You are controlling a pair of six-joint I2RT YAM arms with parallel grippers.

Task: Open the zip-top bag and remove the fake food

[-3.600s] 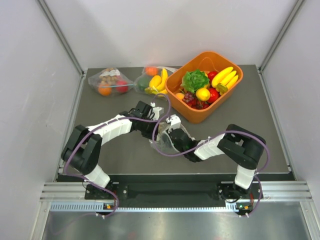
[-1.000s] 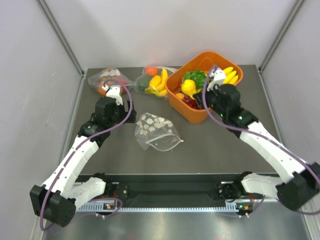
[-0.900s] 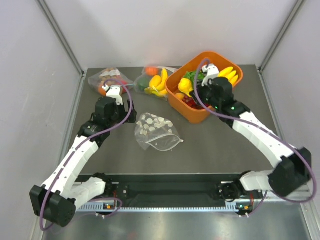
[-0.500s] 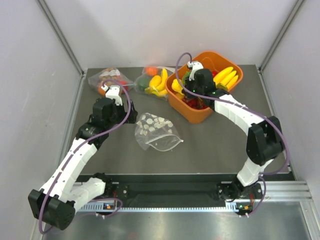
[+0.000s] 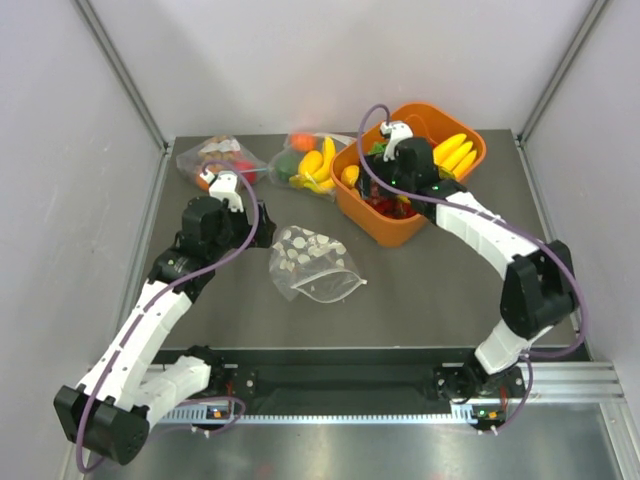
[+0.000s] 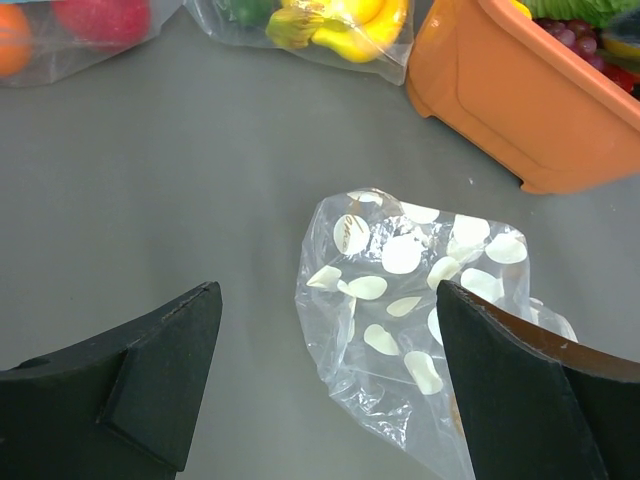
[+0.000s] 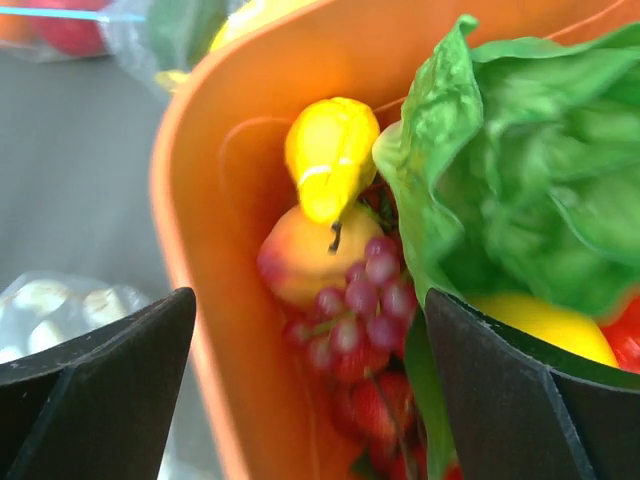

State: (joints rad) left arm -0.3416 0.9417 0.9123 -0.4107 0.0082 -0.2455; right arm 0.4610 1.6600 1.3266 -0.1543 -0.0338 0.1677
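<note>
Left of the orange plastic tub (image 5: 390,230), one crumpled, clear polka-dotted zip-top bag (image 5: 310,262) lay on the grey bench (image 5: 450,270); glossy plastic fake food (image 7: 330,155) filled the tub. The left end effector (image 6: 328,290) and right end effector (image 7: 308,295) both gaped wide, empty.

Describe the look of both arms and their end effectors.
The left arm and right arm have white link shells between black joints, each trailed by a purple cable. A small white block sits near each wrist. The left end effector and right end effector have broad, matte black fingers.
</note>
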